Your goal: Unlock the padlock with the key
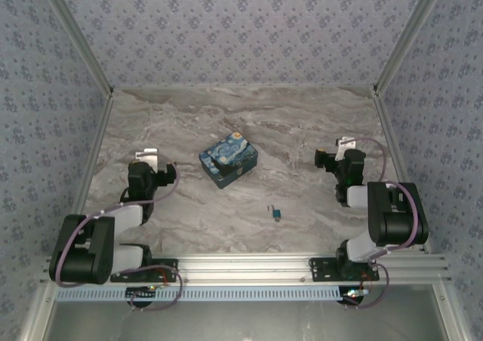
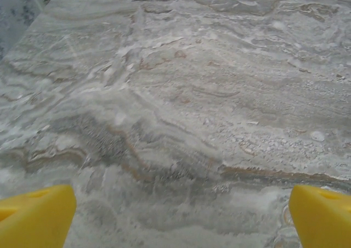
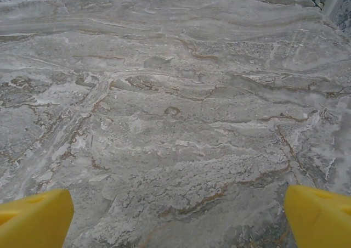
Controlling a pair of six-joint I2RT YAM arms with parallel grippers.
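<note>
A small blue-green piece [image 1: 278, 216] with a thin dark bit [image 1: 269, 207] beside it lies on the marble table [image 1: 302, 122], front of centre. It is too small to tell which is the padlock and which the key. My left gripper [image 1: 146, 157] hovers at the left side, well apart from them. Its yellow fingertips [image 2: 35, 215] stand wide over bare marble, so the left gripper [image 2: 181, 218] is open. My right gripper [image 1: 345, 144] is at the right side. The right gripper [image 3: 178, 218] is also open, with nothing between its yellow fingertips [image 3: 318, 215].
A blue box [image 1: 228, 160] painted with a starry-night swirl sits at the table's centre, between the arms. Patterned walls close the table at the back and sides. An aluminium rail [image 1: 249, 265] runs along the near edge.
</note>
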